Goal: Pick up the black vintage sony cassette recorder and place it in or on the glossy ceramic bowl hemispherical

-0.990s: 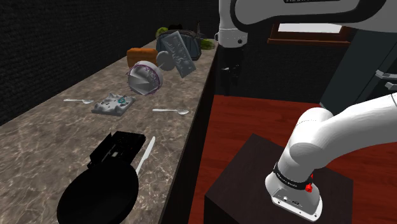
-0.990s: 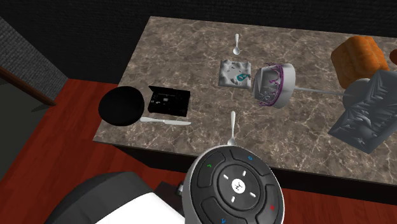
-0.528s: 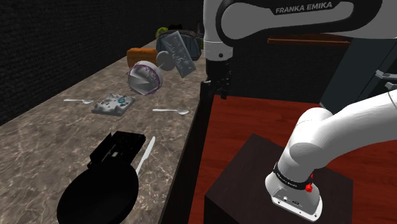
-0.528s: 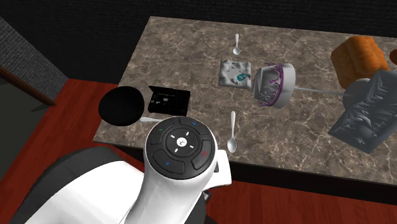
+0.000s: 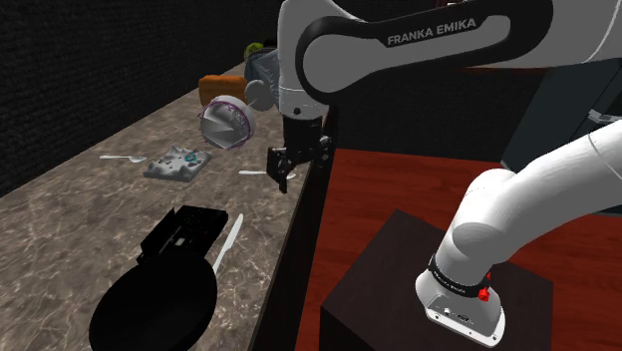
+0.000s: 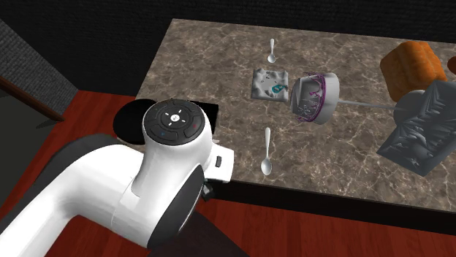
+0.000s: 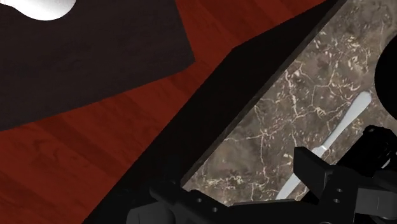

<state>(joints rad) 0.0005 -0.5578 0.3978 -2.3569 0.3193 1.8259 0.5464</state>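
Here, the gripper [image 5: 281,171] hangs just above the near edge of the counter [image 5: 60,229], pointing down, with the white arm reaching in from over the stand [image 5: 399,269]. In the wrist view its two black fingers stand apart with nothing between them: it is released and holds nothing.

The recorder [image 5: 185,229], the task's thing, lies flat on the counter, well apart from the gripper, lower and farther along the counter toward the shoulder camera. A black dish [image 5: 155,304] lies close to it on the side away from the gripper. A white knife [image 5: 228,238] lies just beside the recorder, on the counter-edge side; in the wrist view the knife runs just past one fingertip.

A spoon [image 5: 261,174] lies on the counter right by the gripper, partly hidden behind it. The white bowl [image 5: 229,122], tipped on its side with purple marks inside, sits on the other side of the gripper from the recorder, farther up the counter. Under and beside the gripper, off the counter's edge, is red wood floor [image 5: 399,179].
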